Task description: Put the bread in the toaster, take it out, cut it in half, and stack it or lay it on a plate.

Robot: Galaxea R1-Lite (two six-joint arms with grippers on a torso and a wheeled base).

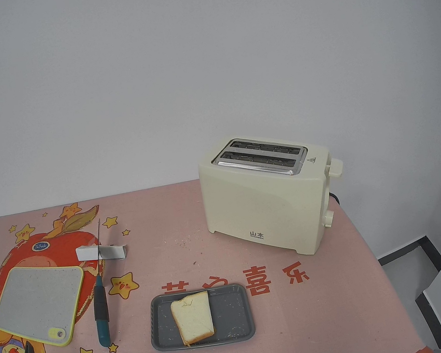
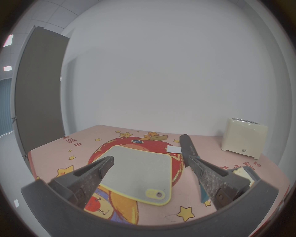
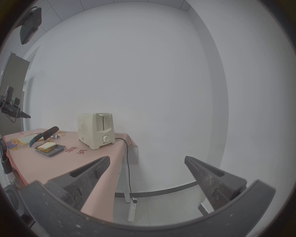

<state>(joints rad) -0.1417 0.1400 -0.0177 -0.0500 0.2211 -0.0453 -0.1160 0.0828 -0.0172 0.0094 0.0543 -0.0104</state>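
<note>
In the head view, the bread lies flat on a grey plate at the near part of the pink table, in front of the cream toaster. To the left, a knife rests its blade on a small white rest, just beside the cutting board.

In the left wrist view, the left gripper hangs over the board's near edge, jaws wide apart and holding nothing. A pale corner behind one finger is probably the bread.

In the right wrist view, the right gripper is beyond the table's right side, over the floor. Its jaws are also apart and hold nothing.
</note>
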